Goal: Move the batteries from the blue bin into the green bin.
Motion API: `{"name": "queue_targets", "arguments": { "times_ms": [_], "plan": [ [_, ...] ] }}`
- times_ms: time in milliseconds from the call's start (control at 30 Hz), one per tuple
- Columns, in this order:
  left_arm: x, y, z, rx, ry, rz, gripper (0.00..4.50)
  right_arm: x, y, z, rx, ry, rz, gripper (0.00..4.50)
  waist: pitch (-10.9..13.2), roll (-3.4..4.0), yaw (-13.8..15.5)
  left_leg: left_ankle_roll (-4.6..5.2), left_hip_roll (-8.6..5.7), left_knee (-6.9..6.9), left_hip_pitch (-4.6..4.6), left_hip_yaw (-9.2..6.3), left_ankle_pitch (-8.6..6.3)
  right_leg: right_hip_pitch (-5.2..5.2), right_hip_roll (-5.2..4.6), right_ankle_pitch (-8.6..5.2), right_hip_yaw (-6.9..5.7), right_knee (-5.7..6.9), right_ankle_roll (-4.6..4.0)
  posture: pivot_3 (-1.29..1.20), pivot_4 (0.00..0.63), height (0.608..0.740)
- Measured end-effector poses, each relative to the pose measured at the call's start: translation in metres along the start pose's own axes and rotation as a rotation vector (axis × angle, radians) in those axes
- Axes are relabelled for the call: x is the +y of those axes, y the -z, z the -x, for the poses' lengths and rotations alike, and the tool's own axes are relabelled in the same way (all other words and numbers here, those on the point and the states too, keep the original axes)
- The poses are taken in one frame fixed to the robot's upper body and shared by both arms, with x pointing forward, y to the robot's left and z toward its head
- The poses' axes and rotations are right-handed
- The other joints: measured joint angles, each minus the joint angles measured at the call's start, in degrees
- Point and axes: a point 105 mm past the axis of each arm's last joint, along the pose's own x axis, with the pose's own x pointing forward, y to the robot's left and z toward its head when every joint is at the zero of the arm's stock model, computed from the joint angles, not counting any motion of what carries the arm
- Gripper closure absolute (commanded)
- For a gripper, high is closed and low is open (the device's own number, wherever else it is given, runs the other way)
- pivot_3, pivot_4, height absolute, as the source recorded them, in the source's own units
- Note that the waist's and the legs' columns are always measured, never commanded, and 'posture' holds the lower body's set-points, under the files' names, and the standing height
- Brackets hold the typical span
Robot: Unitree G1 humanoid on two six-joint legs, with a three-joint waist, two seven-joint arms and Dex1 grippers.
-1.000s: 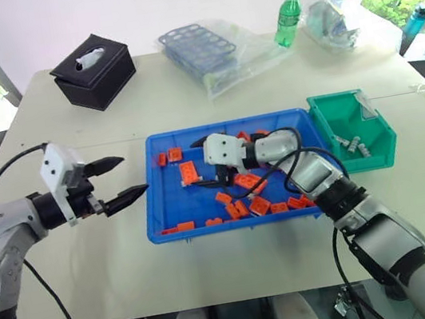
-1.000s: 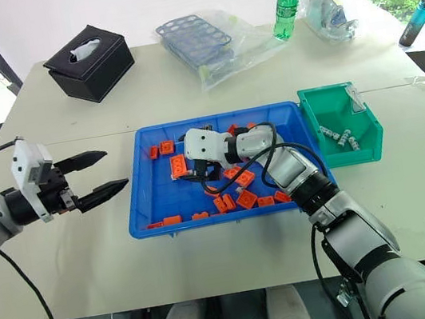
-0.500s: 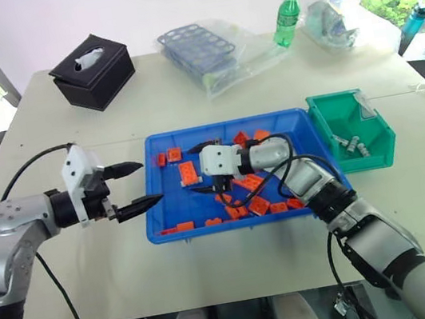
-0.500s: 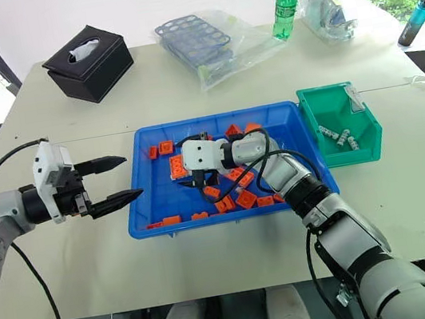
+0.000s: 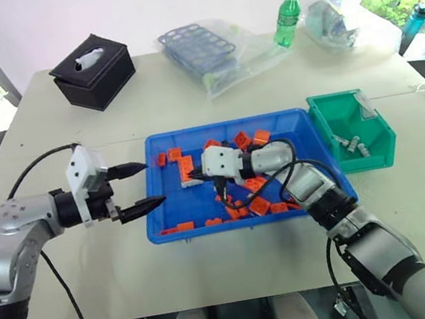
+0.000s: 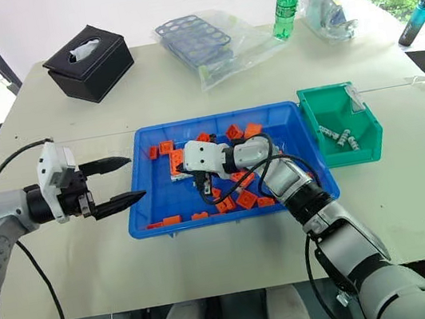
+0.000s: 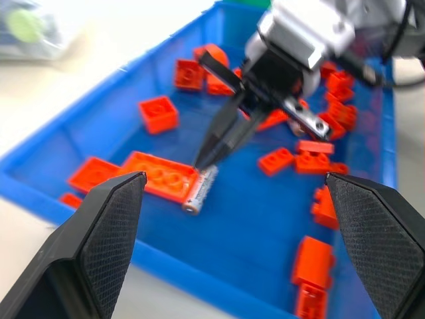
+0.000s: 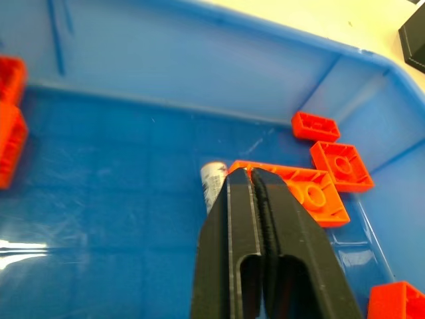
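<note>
The blue bin [image 5: 227, 125] lies mid-table with several orange bricks in it. One battery [image 7: 200, 189] lies on its floor against a flat orange brick [image 7: 156, 176], and it also shows in the right wrist view [image 8: 212, 181]. My right gripper [image 5: 193, 179] reaches into the bin with its fingers [image 8: 247, 199] pressed together; their tips rest at the battery's end, with nothing between them. Just outside the bin's left rim, my left gripper [image 5: 152, 184] hangs open and points into the bin. The green bin [image 5: 373, 152] stands to the right of the blue one with a few batteries [image 5: 352, 144] inside.
At the back of the table are a black tissue box [image 5: 93, 71], a blue rack in a plastic bag [image 5: 199, 47], a green bottle [image 5: 287, 16] and a crumpled clear bag [image 5: 336, 20]. Bare tabletop lies in front of both bins.
My right gripper's fingers have gone from wide open to shut at the battery by the flat brick. My left gripper has drifted right, toward the bin's rim.
</note>
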Motion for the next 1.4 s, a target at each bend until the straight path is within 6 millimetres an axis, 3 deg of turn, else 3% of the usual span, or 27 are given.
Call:
{"name": "queue_targets", "arguments": {
  "times_ms": [167, 267, 400, 933, 1033, 1133, 1400],
  "plan": [
    [-0.002, 0.0, -0.002, 0.003, 0.02, -0.011, 0.0, -0.003, 0.0, 0.003, 0.012, 0.004, -0.024, 4.49, 0.0, 0.0, 0.1, 0.0, 0.0, 0.0, 0.0, 0.0, 0.0, 0.01, 0.0, 0.0, 0.0, 0.0, 0.0, 0.0, 0.15, 0.716],
    [-0.002, -0.001, -0.002, 0.0, 0.021, -0.016, 0.0, -0.003, 0.001, 0.004, 0.016, 0.0, -0.043, 3.76, 0.0, 0.0, 0.2, 0.0, -0.01, 0.0, 0.0, 0.0, 0.0, 0.01, -0.02, 0.0, 0.0, 0.0, 0.0, 0.0, 0.15, 0.716],
    [-0.003, -0.004, -0.003, -0.012, 0.035, -0.017, 0.0, -0.001, 0.005, 0.005, 0.032, -0.026, -0.094, 2.14, 0.0, 0.0, 0.1, 0.0, -0.01, 0.0, 0.0, -0.01, 0.0, 0.01, -0.01, 0.0, 0.0, 0.0, 0.0, 0.0, 0.15, 0.716],
    [-0.013, -0.018, -0.01, -0.055, 0.178, -0.104, 0.0, 0.029, 0.014, 0.0, 0.107, -0.252, -0.219, 2.14, 0.0, 0.0, 0.1, 0.01, -0.01, 0.0, 0.0, -0.01, 0.0, 0.01, -0.01, 0.0, 0.0, 0.0, 0.0, 0.0, 0.15, 0.716],
    [-0.011, -0.025, -0.014, -0.102, 0.178, -0.132, 0.0, 0.034, 0.018, -0.002, 0.139, -0.27, -0.231, 2.96, 0.0, -0.01, 0.1, 0.01, -0.01, 0.0, 0.0, 0.0, 0.0, 0.01, -0.01, 0.0, 0.0, 0.0, 0.0, 0.0, 0.15, 0.716],
    [-0.01, -0.026, -0.016, -0.136, 0.174, -0.138, 0.0, 0.034, 0.019, -0.003, 0.142, -0.267, -0.241, 4.36, 0.0, -0.01, 0.1, 0.0, -0.01, 0.0, 0.01, -0.01, 0.0, 0.01, 0.0, 0.0, 0.0, 0.0, 0.0, 0.0, 0.15, 0.716],
    [-0.008, -0.025, -0.023, -0.18, 0.152, -0.146, 0.0, 0.029, 0.018, 0.008, 0.103, -0.148, -0.308, 4.41, 0.0, -0.01, 0.4, 0.01, -0.01, 0.0, 0.0, -0.01, 0.0, 0.02, -0.03, 0.0, 0.0, 0.0, 0.0, 0.0, 0.15, 0.716]
  ]
}}
